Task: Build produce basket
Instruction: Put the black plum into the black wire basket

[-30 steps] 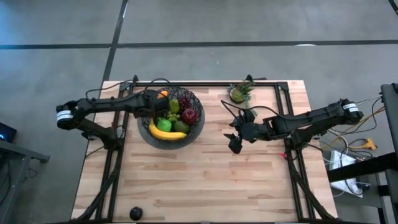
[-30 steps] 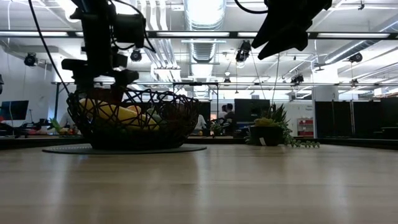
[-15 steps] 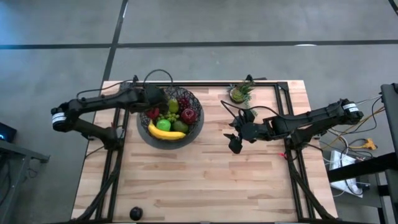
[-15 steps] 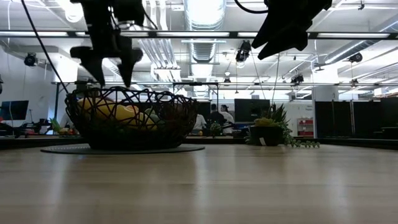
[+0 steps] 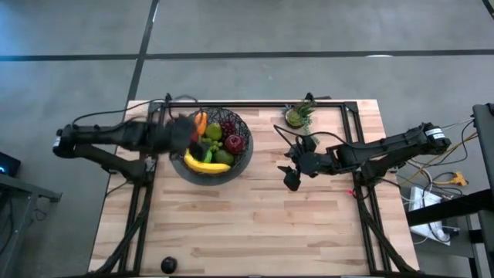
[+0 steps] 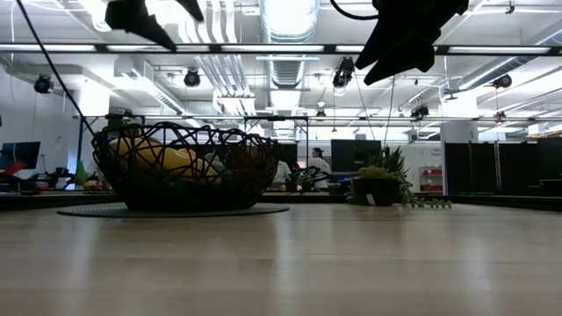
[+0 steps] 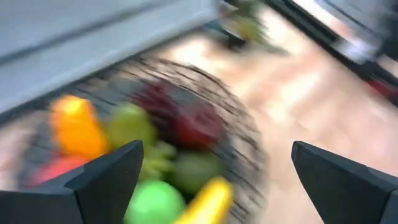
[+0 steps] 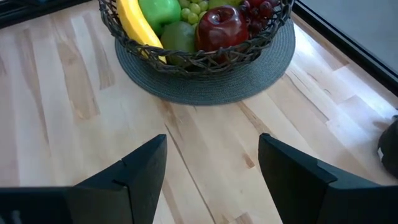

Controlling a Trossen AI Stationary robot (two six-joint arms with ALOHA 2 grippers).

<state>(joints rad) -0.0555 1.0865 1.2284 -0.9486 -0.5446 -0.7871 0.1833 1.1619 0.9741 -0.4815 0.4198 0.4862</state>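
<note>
1. Since half a second ago the left hand (image 5: 184, 133) has pulled back from over the basket (image 5: 211, 145) toward its left rim and risen; in the low view it now sits at the top edge, well above the basket
2. The left hand's fingers (image 7: 93, 180) are spread wide with nothing between them
3. The basket stands on a flat grey round mat (image 8: 205, 87) in the far left part of the wooden surface (image 5: 255, 224)
4. Inside it lie a yellow banana (image 5: 207, 164), a green apple (image 5: 203, 154), a red apple (image 5: 235, 142), green grapes (image 5: 214, 144), dark purple grapes (image 5: 228, 126) and an orange piece (image 5: 201, 122)
5. The right hand (image 5: 290, 179) hangs over the surface to the right of the basket, well apart from it, its fingers (image 8: 130, 177) open and empty
6. A small spiky green plant (image 5: 298, 114) stands near the far edge, beyond the right hand
7. A small dark round object (image 5: 168, 265) lies at the near edge of the surface
</note>
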